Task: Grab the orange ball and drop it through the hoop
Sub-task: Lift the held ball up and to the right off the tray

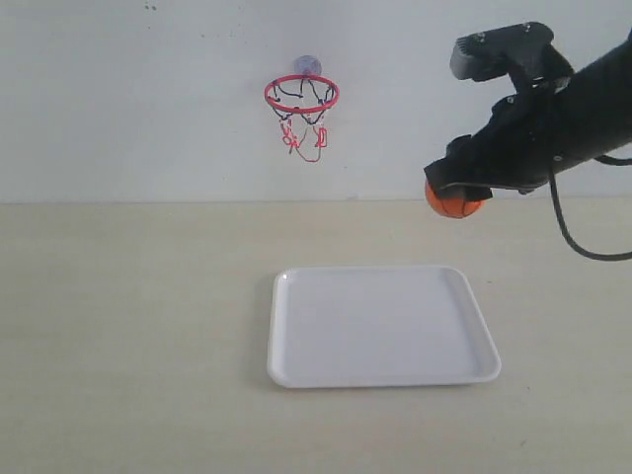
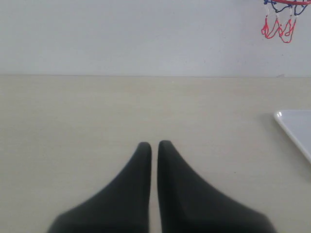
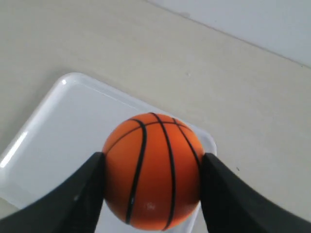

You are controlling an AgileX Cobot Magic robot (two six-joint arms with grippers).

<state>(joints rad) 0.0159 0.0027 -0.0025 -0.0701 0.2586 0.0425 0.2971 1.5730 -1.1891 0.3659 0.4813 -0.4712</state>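
My right gripper (image 3: 152, 162) is shut on the orange ball (image 3: 153, 171), its black seams showing between the two dark fingers. In the exterior view the orange ball (image 1: 453, 202) hangs in the air under the right gripper (image 1: 456, 194), above the tray's far right corner. The hoop (image 1: 301, 95), a red ring with a dark and red net, is stuck to the back wall, up and to the left of the ball. Its net (image 2: 279, 19) also shows at the edge of the left wrist view. My left gripper (image 2: 154, 144) is shut and empty, well above the table.
A white rectangular tray (image 1: 286, 331) lies empty on the beige table below the hoop; its corner (image 3: 63, 85) shows under the ball and its edge (image 2: 291, 127) beside the left gripper. A black cable (image 1: 573, 232) loops down from the right arm.
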